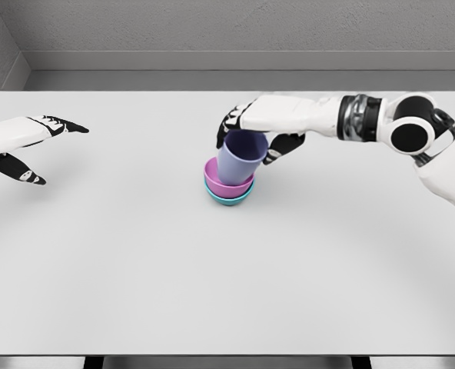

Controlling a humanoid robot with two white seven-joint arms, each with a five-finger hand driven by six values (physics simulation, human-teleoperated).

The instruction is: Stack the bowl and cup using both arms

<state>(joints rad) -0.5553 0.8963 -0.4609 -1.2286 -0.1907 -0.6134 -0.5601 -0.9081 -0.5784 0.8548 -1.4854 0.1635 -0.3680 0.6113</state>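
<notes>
Grey-walled counter, cup being stacked.
Lavender cup is gripped by the right hand, tilted inside the pink bowl nested on the teal bowl; release is judged next. Left hand is held open, well left.

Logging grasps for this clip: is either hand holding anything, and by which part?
The right hand grips the lavender cup around its upper rim, tilted in the pink bowl. The left hand is open, empty.

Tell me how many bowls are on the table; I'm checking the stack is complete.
2, nested mid-table: a pink bowl sits inside a teal bowl, with the purple cup in the pink one, gripped by the right hand. Another bowl hidden between them seems unlikely.
</notes>
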